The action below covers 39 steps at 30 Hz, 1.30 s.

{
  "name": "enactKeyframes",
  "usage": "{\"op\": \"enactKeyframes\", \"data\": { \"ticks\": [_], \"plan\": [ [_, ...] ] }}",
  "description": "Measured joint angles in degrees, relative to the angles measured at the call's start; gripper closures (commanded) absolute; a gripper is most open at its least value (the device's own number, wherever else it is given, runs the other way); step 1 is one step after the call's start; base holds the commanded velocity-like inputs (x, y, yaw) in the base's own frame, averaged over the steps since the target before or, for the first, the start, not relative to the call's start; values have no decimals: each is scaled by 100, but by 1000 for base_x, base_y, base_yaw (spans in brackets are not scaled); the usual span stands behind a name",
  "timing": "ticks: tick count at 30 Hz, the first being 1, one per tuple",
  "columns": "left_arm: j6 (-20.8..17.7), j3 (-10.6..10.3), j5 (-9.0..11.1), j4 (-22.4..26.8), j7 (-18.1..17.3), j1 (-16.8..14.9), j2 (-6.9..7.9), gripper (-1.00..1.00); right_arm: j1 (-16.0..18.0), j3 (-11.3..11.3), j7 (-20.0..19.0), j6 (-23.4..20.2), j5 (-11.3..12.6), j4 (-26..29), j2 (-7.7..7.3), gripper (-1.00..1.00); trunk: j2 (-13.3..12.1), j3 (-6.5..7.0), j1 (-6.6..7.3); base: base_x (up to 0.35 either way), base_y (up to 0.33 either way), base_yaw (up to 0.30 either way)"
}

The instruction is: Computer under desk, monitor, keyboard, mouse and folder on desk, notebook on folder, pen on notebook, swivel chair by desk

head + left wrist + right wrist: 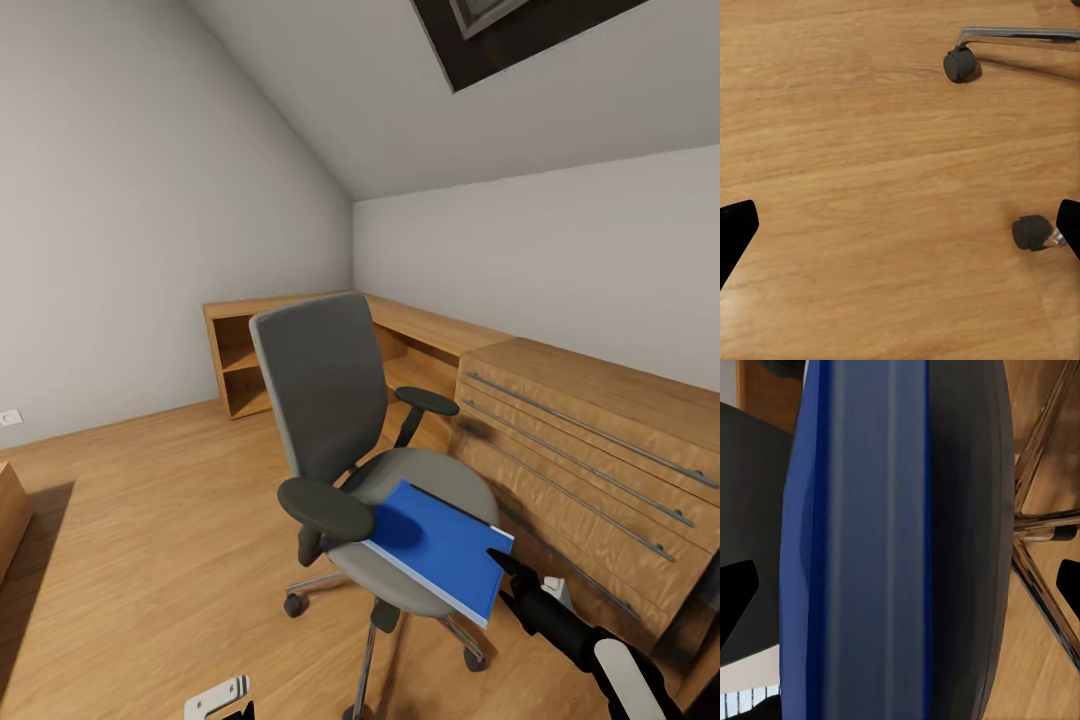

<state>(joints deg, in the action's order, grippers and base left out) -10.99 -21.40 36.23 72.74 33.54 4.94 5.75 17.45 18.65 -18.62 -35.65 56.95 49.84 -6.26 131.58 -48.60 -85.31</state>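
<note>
Folder: bright blue thin flat folder (440, 548) lies on grey-seated swivel chair (330, 400), centre frame.
Right gripper (510, 580): fingers apart, astride the folder's near edge.
Left gripper (900, 225): fingers apart over light wood floor (870, 150).

Wooden drawer unit (590, 450) beside open shelf (240, 365).

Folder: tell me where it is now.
In the head view the folder lies on the swivel chair seat, overhanging its front edge, with the right gripper beside it.
</note>
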Motion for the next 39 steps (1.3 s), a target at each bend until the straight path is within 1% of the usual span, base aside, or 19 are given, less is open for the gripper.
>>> {"op": "enactKeyframes", "data": {
  "ticks": [7, 8, 31, 39],
  "plan": [
    [0, -1, -1, -6, 0, 0, 0, -100, 0, 0, 4, 0, 0, 0, 0, -100, 0, 0, 0, 1, 1, 0],
    [0, -1, -1, -7, 0, 0, 0, -100, 0, 0, 5, 0, 0, 0, 0, 100, 0, 0, 0, 0, 0, 0],
    [0, -1, 5, -9, 1, 0, 0, -100, 0, 0, -3, 0, -6, 9, 0, 100, 0, 0, 0, 0, 0, 0],
    [0, -2, 6, -12, 1, 0, 0, -100, 0, 0, -1, 0, -3, 17, 0, 100, -320, 143, 175, 0, 0, 0]
  ]
}}
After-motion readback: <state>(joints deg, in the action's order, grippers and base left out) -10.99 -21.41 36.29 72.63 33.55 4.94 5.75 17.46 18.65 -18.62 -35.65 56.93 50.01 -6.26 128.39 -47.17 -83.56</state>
